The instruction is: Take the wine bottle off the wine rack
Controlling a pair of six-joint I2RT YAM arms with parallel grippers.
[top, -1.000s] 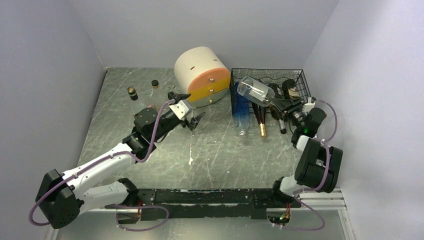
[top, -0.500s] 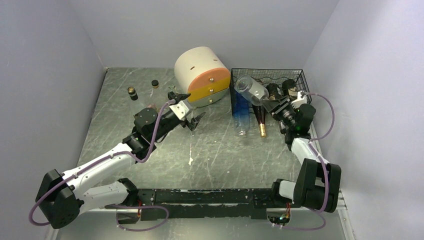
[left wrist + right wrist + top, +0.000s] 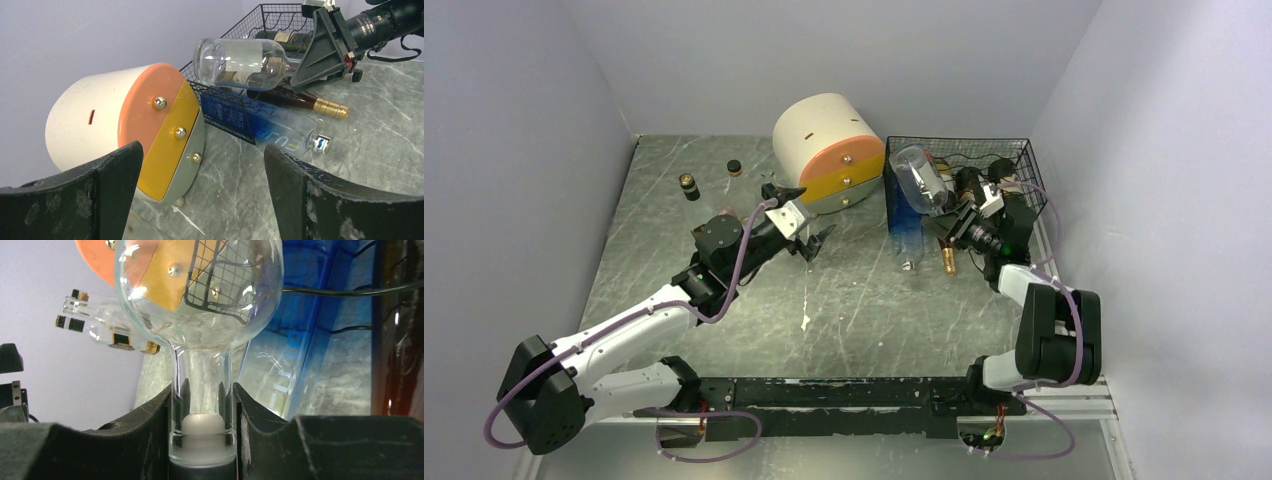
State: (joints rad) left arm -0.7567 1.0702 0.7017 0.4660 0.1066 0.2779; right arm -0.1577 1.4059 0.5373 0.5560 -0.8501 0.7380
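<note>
At the right gripper (image 3: 202, 405): jaws closed tight on the neck of the clear wine bottle (image 3: 200, 290), one finger on each side and the stopper end sitting between them.
Ahead of that gripper: the bottle's round body points away from the fingers, toward the cream-and-orange drawer unit (image 3: 824, 135). It hangs raised over the near left corner of the wine rack (image 3: 1014, 150).
Contact with the rack: I cannot tell whether the glass touches the wire rim. From the left wrist view it looks lifted off the wavy shelves.
Step in hand: by my reading, lowering the bottle into the rack. The bottle is gripped and raised but not yet set down in the rack.
Next move: likely setting the bottle down in the rack and opening the jaws to let go of the neck.
Below the held bottle: a blue bottle (image 3: 255, 122) and a dark bottle with a gold cap (image 3: 305, 101) lie with their necks poking out of the rack front. A low path would clip them.
Beyond the bottle's base: the drawer unit stands close, so there is little room that way.
Left gripper (image 3: 802, 215): wide open and holding nothing, hovering near the drawer unit's front.
Far beyond the left gripper: two small bottles (image 3: 688, 185) stand well apart from the work.
</note>
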